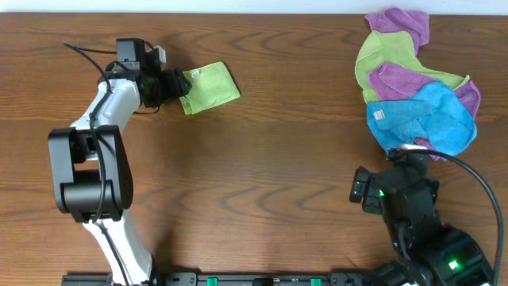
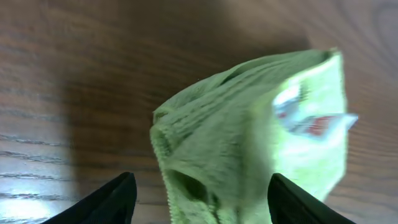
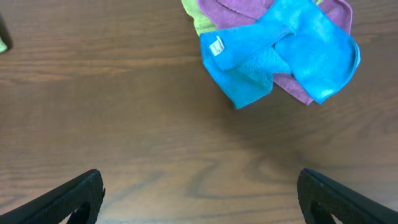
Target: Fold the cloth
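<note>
The cloth (image 1: pixel 211 86) lies on the desk (image 1: pixel 262 175) right at the tips of my left hand (image 1: pixel 178 86). It's already doubled into a small thick rectangle, and its near edge sits between my fingers. The left hand's fingers are spread wide w/ the stacked layers in the gap, and neither pad seems to press on them, so I'd call that hand not gripping. My right hand (image 3: pixel 199 186) is well away from it, fingers apart w/ only bare desk between them.

Handling, my guess: very light, soft microfibre w/ no stiffness. It'll sag and the layers will slide or fan apart if I pinch only the top one. It's grippy, not slick, and not fragile. Best hold is prob. across the whole stack at the near edge or a corner, pinching all layers at once and keeping clear of the tag (image 2: pixel 308 117).

Views:
- The left wrist cam shows the ribbed layer edges, a loose pocket in the near fold and the blurred tag, the first two of which don't read from overhead.
- Overhead gives the outline of the whole rectangle.
- Overhead and the right wrist cam show the blue cloth (image 3: pixel 292 50) in a pile ahead of my right hand.
</note>
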